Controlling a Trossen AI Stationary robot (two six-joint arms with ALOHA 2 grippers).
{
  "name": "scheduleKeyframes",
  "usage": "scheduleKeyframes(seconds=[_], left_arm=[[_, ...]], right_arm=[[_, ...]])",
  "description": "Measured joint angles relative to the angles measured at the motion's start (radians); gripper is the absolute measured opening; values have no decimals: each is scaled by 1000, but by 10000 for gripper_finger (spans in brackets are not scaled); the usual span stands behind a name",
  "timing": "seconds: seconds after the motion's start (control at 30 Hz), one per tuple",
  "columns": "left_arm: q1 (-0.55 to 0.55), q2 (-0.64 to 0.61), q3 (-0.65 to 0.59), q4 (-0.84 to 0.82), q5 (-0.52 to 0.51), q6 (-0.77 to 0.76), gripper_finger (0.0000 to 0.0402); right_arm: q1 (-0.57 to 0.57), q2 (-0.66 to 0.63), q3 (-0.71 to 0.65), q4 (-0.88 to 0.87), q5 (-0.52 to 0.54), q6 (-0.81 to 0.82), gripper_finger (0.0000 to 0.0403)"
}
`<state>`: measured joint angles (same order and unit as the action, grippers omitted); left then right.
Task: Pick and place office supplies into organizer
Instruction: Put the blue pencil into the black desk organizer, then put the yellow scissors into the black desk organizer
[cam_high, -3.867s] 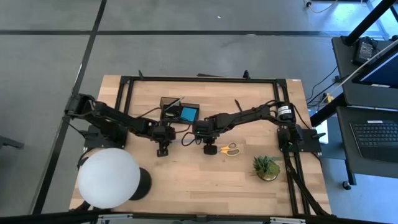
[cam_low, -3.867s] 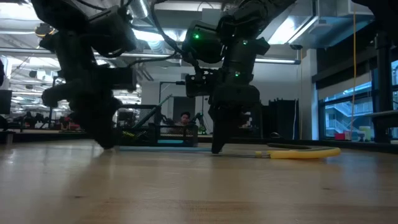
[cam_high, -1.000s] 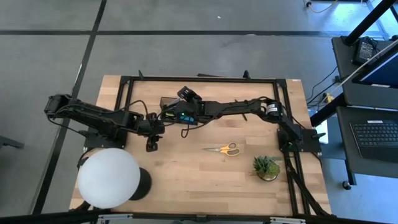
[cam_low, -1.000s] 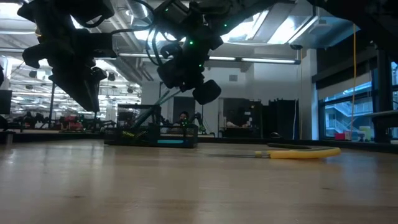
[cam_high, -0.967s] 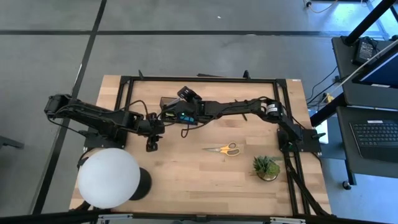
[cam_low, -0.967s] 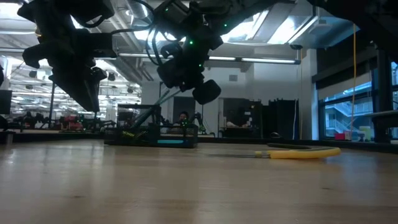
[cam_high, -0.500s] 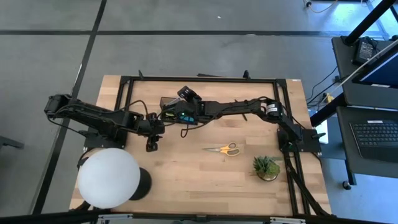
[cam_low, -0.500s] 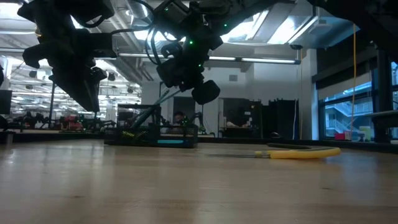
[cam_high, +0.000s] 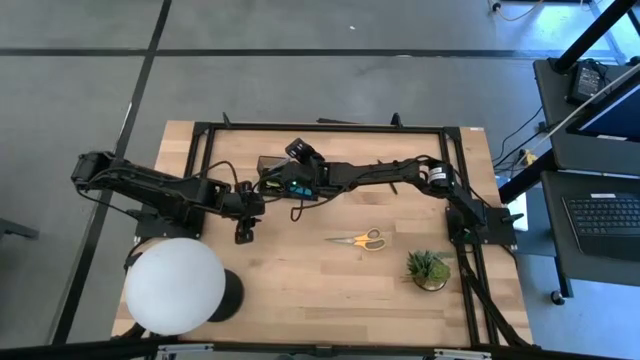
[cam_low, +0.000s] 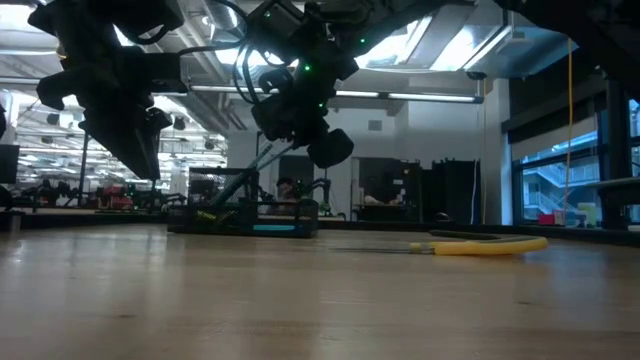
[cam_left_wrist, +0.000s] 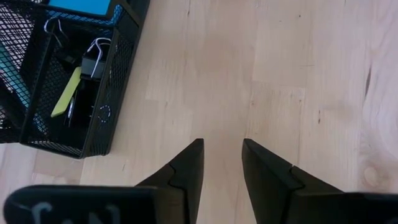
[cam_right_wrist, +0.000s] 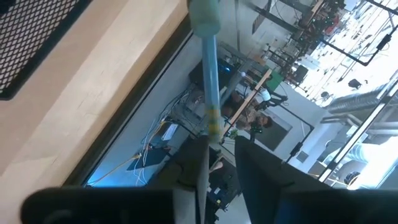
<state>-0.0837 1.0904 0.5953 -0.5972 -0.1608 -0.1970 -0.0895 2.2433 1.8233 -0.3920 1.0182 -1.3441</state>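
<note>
Tools are taken from nine o'clock: the left tool (cam_left_wrist: 222, 163) hangs narrowly parted and empty over bare worktop (cam_left_wrist: 280, 68), just beside the organizer (cam_left_wrist: 99, 118), where black clips (cam_left_wrist: 93, 56), a yellow-green piece (cam_left_wrist: 65, 93) and a blue note pad (cam_left_wrist: 84, 7) are held. The right tool (cam_right_wrist: 217, 149), above the organizer, is parted around a loose pen (cam_right_wrist: 210, 74), judged light, stiff and slippery, best gripped mid-shaft. Scissors (cam_high: 358, 239) lie toward four o'clock.

Even, soft daylight falls on the wooden table (cam_high: 300, 290) from overhead, with faint shadows. At table height the arms are backlit silhouettes against bright ceiling lights (cam_low: 450, 40), and the near tabletop blurs. The globe lamp (cam_high: 174, 286) glares white.
</note>
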Motion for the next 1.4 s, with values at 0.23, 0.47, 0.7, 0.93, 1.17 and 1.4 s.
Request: scheduleKeyframes(seconds=[0.23, 0.47, 0.7, 0.93, 1.17, 1.4], left_arm=[[0, 0, 0, 0, -2, -1, 102], [0, 0, 0, 2, -2, -2, 106], [0, 0, 0, 2, -5, -2, 105], [0, 0, 0, 8, -5, -2, 106], [0, 0, 0, 93, -5, 1, 107], [0, 17, 0, 251, -5, 73, 109]], right_arm=[[1, 0, 0, 48, 13, 34, 91], [25, -12, 0, 59, 54, 65, 92], [71, -106, 1, -202, -30, 447, 92], [108, -222, 2, -634, -323, 1039, 92], [117, -246, -5, -904, -746, 1403, 92], [159, -267, -164, -873, -863, 1419, 93]])
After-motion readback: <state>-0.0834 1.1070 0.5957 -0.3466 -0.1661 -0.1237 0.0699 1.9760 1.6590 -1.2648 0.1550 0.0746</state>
